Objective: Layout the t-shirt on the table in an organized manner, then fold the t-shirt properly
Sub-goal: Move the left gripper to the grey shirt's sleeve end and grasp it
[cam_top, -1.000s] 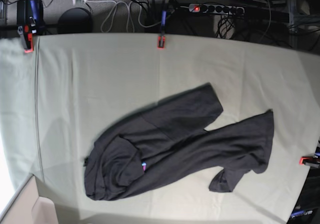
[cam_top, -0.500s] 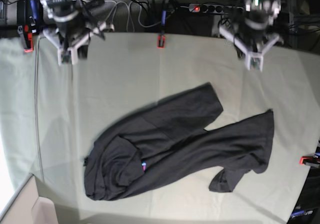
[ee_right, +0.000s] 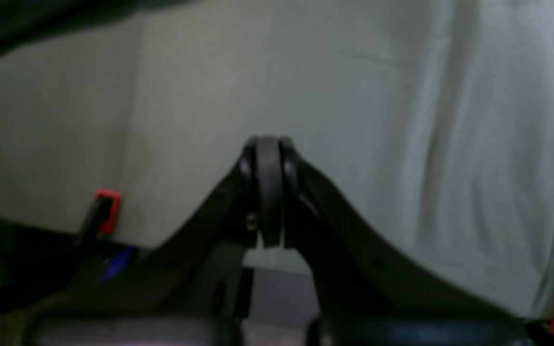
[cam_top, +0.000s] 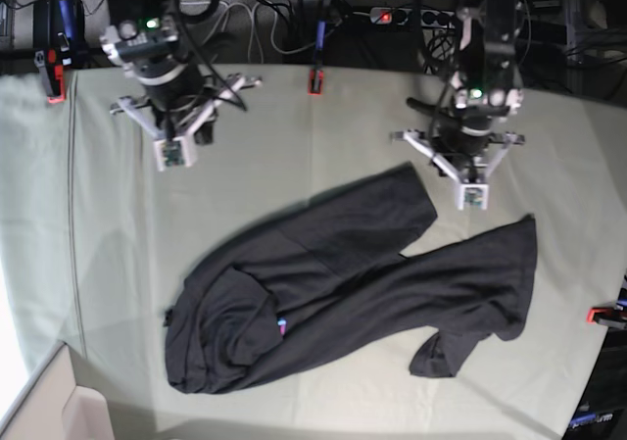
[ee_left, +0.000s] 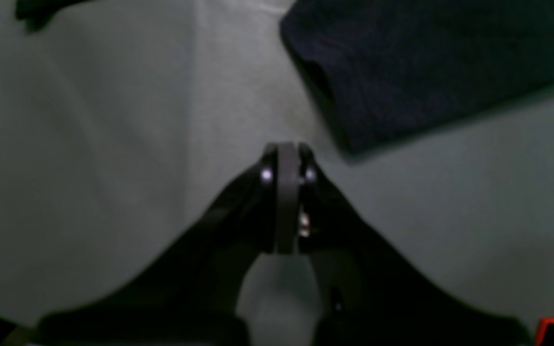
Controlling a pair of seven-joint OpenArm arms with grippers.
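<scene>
The t-shirt (cam_top: 333, 283) lies crumpled in a diagonal heap on the table (cam_top: 245, 166), dark side up, with a small coloured bit of print (cam_top: 282, 326) showing. My left gripper (cam_top: 468, 199) is shut and empty, hanging just beyond the shirt's far upper edge. In the left wrist view the shut gripper (ee_left: 283, 156) sits over bare cloth, with the shirt's edge (ee_left: 426, 62) ahead to the right. My right gripper (cam_top: 170, 156) is shut and empty over bare table at the far left, well away from the shirt. It also shows in the right wrist view (ee_right: 268, 146).
Red clamps hold the cloth at the far edge (cam_top: 314, 82), the far left (cam_top: 55, 89) and the right edge (cam_top: 600, 315). Cables and a power strip (cam_top: 421, 16) lie beyond the far edge. A pale box corner (cam_top: 49, 406) is at the near left.
Both arms have come in from beyond the far edge and moved forward over the table. The left gripper now hangs by the shirt's upper edge. The shirt has not moved.
</scene>
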